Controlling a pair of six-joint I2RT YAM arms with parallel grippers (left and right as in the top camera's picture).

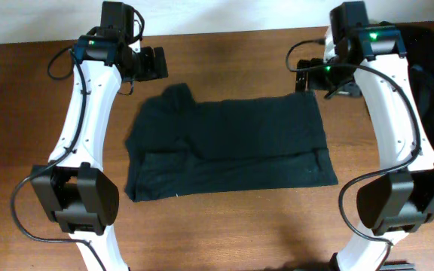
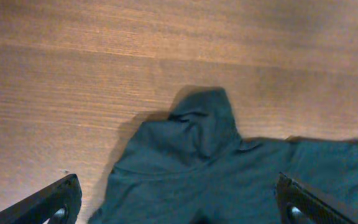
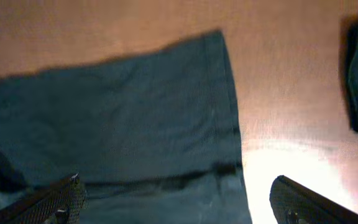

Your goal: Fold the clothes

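Hovering at the far edge of the dark shirt (image 1: 228, 147), which lies partly folded in the middle of the table (image 1: 224, 233), our left gripper (image 2: 178, 182) and right gripper (image 3: 177, 182) both stand wide open and empty. We judge the shirt light, limp and easily wrinkled, so we would pinch its far corners, the right one perhaps at the hem, though that view is blurred.
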